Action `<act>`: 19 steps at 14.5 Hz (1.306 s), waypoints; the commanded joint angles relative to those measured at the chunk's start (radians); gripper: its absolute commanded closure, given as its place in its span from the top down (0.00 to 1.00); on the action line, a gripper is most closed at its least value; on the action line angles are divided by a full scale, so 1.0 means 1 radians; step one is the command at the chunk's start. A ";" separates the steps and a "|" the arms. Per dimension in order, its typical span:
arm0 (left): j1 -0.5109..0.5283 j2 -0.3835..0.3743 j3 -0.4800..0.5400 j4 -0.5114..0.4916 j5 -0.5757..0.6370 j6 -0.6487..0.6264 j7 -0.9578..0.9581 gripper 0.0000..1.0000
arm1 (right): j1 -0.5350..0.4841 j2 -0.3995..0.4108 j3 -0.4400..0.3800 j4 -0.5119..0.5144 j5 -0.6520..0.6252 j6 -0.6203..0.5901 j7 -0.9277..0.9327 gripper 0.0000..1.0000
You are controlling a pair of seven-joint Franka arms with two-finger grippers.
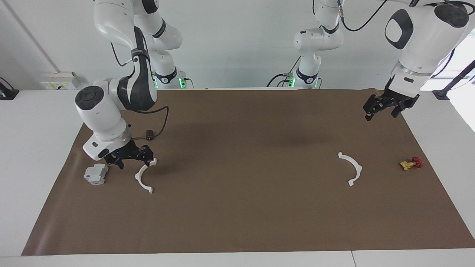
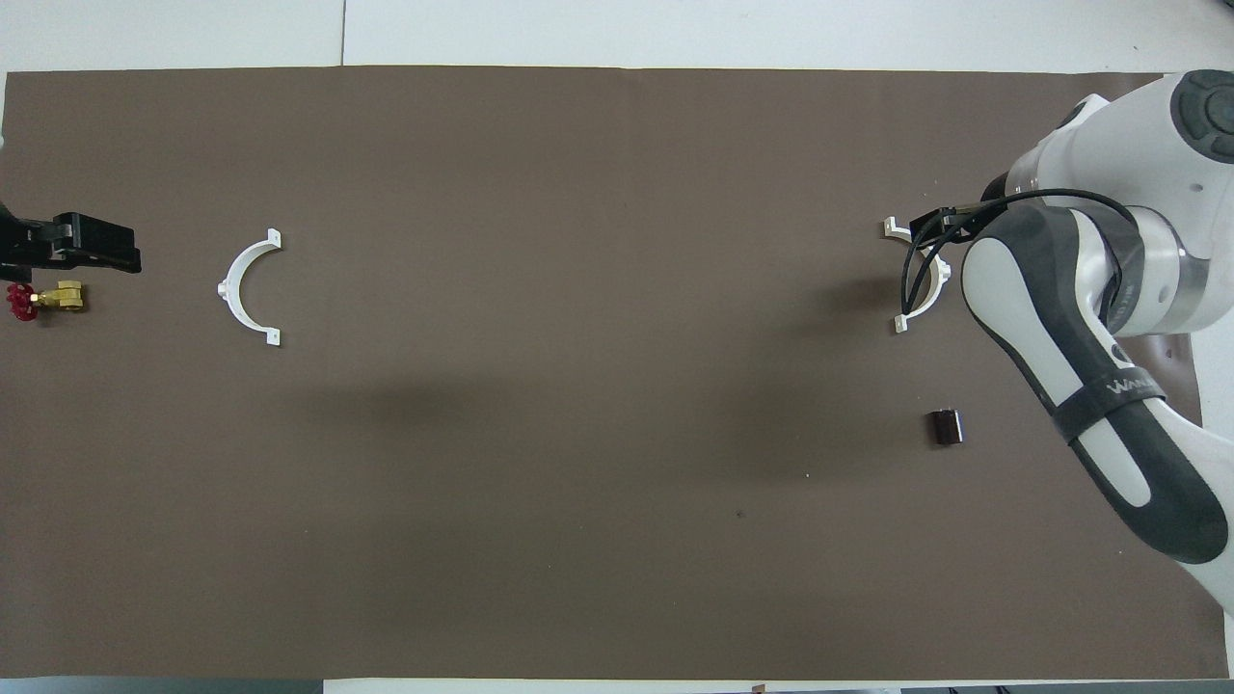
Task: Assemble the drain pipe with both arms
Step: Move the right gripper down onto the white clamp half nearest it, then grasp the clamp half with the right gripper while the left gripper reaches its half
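Two white half-rings of the drain pipe lie apart on the brown mat [image 1: 237, 207]. One half-ring [image 1: 143, 178] [image 2: 925, 289] lies at the right arm's end. My right gripper [image 1: 135, 162] is open and raised over this half-ring's end farther from the robots. In the overhead view the arm hides part of it. The other half-ring [image 1: 352, 168] [image 2: 247, 286] lies alone at the left arm's end. My left gripper [image 1: 382, 107] [image 2: 92, 246] is open and empty. It waits raised over the mat near the valve.
A grey boxy block [image 1: 96, 174] sits beside the right gripper, toward the mat's edge; the arm hides it in the overhead view. A small yellow-and-red valve [image 1: 411, 163] [image 2: 43, 301] lies at the left arm's end. A dark bead [image 2: 946, 427] lies on the mat beside the right arm.
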 commanded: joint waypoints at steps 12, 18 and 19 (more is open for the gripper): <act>0.078 0.238 0.006 -0.241 -0.010 0.555 0.176 1.00 | -0.046 0.040 0.008 -0.162 0.025 0.200 -0.130 0.68; 0.075 0.305 0.006 -0.293 -0.008 0.609 0.188 1.00 | -0.049 0.057 0.008 -0.148 0.025 0.231 -0.144 0.52; 0.074 0.306 0.004 -0.300 -0.008 0.614 0.193 1.00 | -0.049 0.057 0.008 -0.148 0.025 0.240 -0.144 0.52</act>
